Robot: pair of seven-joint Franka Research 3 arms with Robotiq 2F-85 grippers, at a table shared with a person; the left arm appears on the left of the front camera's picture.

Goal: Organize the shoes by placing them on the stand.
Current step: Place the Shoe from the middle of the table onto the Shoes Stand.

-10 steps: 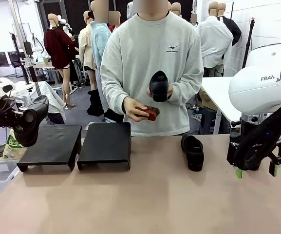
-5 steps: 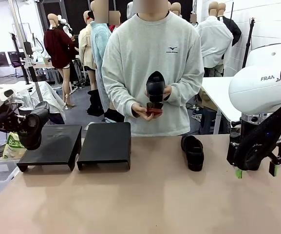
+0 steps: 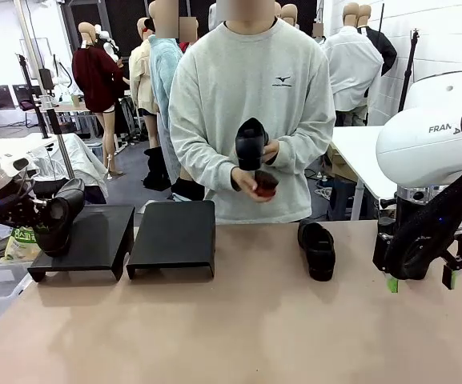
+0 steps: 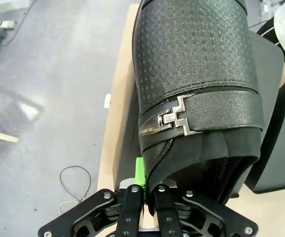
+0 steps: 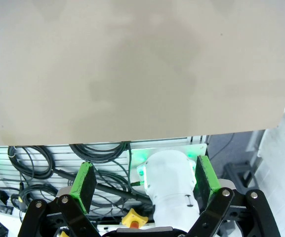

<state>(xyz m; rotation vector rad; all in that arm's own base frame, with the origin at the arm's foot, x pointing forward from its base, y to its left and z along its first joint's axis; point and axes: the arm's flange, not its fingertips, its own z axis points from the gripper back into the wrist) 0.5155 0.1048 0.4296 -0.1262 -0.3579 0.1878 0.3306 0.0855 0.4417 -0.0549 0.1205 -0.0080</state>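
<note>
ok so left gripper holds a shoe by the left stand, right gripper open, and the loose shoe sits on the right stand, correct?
No. The loose shoe lies on the table, right of the right stand, per the front view. Rest stands: left gripper holds a shoe by the left stand, right gripper open.

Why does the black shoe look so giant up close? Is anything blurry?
Left wrist view: the textured black shoe with a silver buckle sits right by the wide-angle lens, so it looks giant; it is sharp, the grey floor slightly soft. Front view: even light, soft shadow under the flat black stand.
</note>
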